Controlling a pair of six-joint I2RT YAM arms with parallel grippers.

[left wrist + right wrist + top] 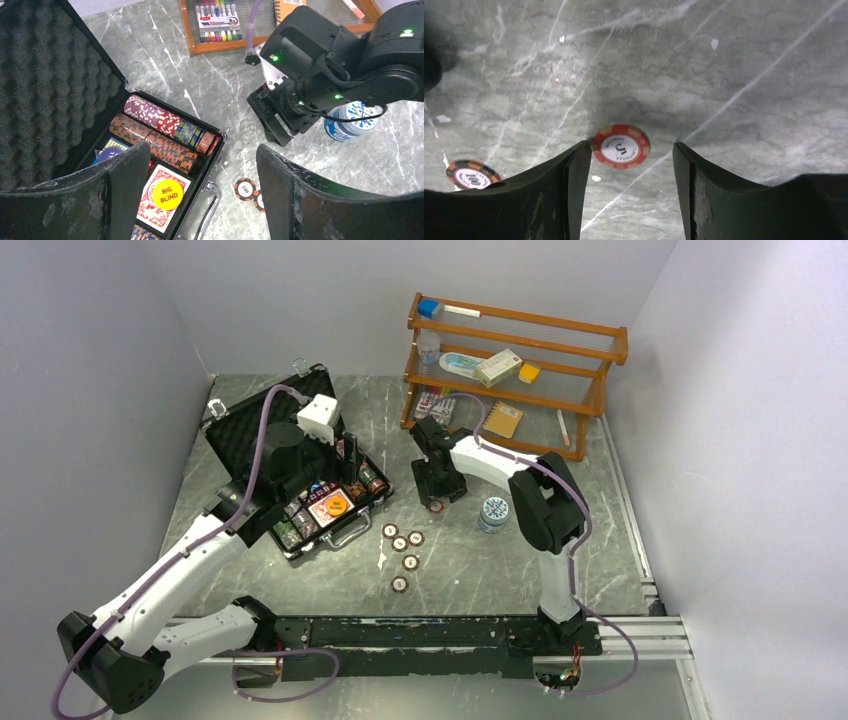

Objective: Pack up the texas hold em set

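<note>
The black case lies open at the left, foam lid up. In the left wrist view it holds rows of red-brown, green and blue chips and a red-backed card deck with a yellow "BIG BLIND" disc on it. My left gripper hovers open and empty over the case's right end. My right gripper is open, low over the table, with a red chip lying flat between its fingertips, close to the left finger. Several loose chips lie on the table beside the case.
A blue-white tub stands right of the right gripper. A wooden shelf with boxes, markers and a notebook stands at the back. An orange-black "100" chip lies near the case handle. Walls close in on both sides.
</note>
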